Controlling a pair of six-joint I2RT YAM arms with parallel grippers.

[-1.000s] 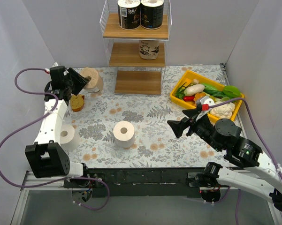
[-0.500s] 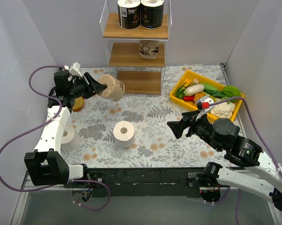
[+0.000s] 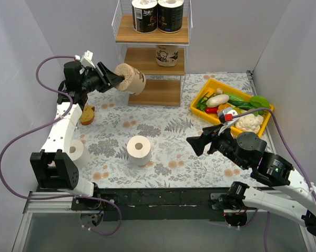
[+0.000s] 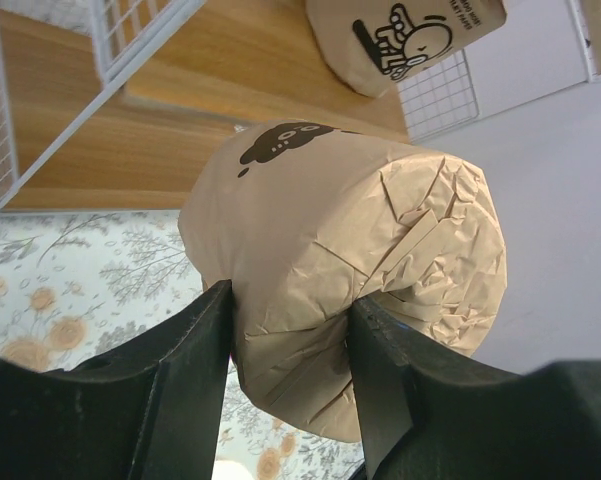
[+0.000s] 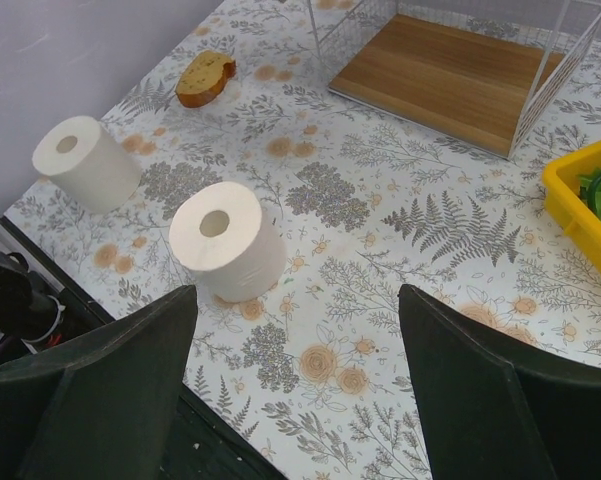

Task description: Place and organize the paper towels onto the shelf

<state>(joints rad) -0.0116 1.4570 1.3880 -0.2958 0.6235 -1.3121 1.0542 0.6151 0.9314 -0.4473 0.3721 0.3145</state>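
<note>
Your left gripper is clamped on a tan paper-wrapped towel roll, one black finger pressed into each side of the crumpled wrapper, with the roll lying sideways. The left arm reaches up and far forward from its base, its wrist turned right, so the roll hangs above the table just in front of the left side of the three-tier wood-and-white-wire shelf. A dark cartoon print shows on the held wrapper, with no writing you can read. A second tan roll with a black cartoon figure stands on the middle board, and two black-wrapped rolls stand on the top board, their label print too small to read. Your right gripper has its fingers spread wide, hovering on a bent arm over the floral tabletop beyond two plain white rolls.
</note>
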